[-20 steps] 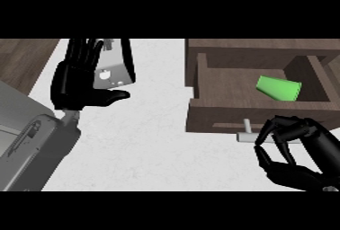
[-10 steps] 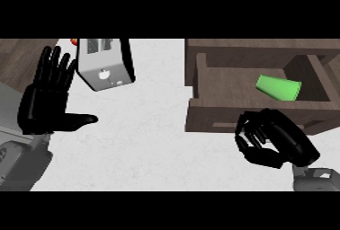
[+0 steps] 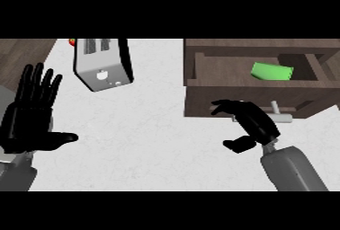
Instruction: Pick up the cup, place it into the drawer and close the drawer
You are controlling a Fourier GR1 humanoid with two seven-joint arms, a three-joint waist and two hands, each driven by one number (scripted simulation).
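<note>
Already the green cup (image 3: 271,71) lay on its side inside the open drawer (image 3: 199,67), toward the drawer's front, right of the middle, so the placing part of the task looked done and only the closing seemed left. The right robot hand (image 3: 249,123) hovered just in front of the drawer, its fingers half open and holding nothing, with the pale handle (image 3: 279,116) poking out just beside them; whether any finger touched the handle could not be told. The left robot hand (image 3: 31,121) rested open, fingers straight and up, well away from the drawer at the far side of the white table (image 3: 159,134). A silver toaster (image 3: 101,63) stood between that robot hand and the drawer, nearer the back of the table. Judging by its look, the cup was probably light, stiff plastic that could roll if the drawer were jolted, so a gentle, even push seemed wise. The drawer itself looked like stiff, heavy wood, and the best place to take hold appeared to be the handle or the flat front panel beside it.
</note>
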